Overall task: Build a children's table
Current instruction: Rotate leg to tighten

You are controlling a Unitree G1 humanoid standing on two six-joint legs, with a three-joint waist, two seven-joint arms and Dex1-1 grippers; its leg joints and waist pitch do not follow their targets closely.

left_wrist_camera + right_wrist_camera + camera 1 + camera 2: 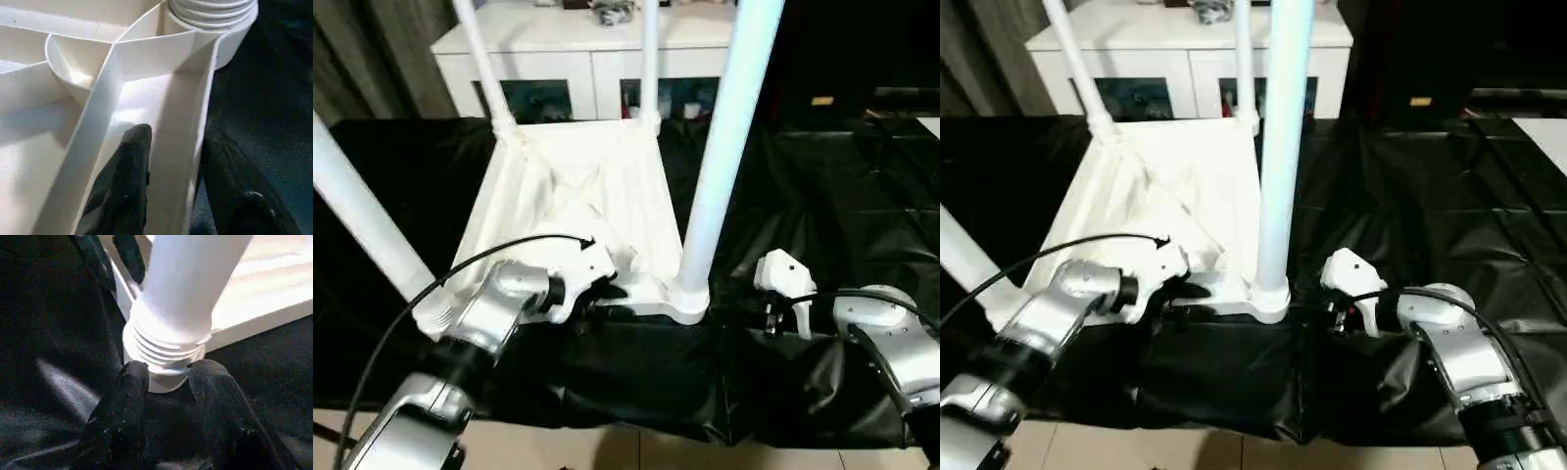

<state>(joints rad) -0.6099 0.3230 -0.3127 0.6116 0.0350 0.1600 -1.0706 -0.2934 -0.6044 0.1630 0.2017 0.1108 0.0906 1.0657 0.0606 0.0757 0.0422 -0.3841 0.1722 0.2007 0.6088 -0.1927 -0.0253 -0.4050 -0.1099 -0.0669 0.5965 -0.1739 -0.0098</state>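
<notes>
The children's table (568, 196) lies upside down on the black cloth, its ribbed underside facing up. Its legs stand upright in the corner sockets: two far legs (484, 69) (649, 59), a near left leg (362, 220) and a near right leg (720, 147). My left gripper (607, 291) is at the table's near rim. In the left wrist view it (178, 137) is open, one finger (134, 161) inside the rim wall and one outside. My right gripper (168, 369) is open just right of the near right socket (166, 357), its fingertips flanking the socket's base.
A white cabinet (578, 59) with dark glass doors stands behind the table. The black cloth (822, 196) spreads wide to the right and hangs over the near edge. Pale floor (607, 450) shows below it.
</notes>
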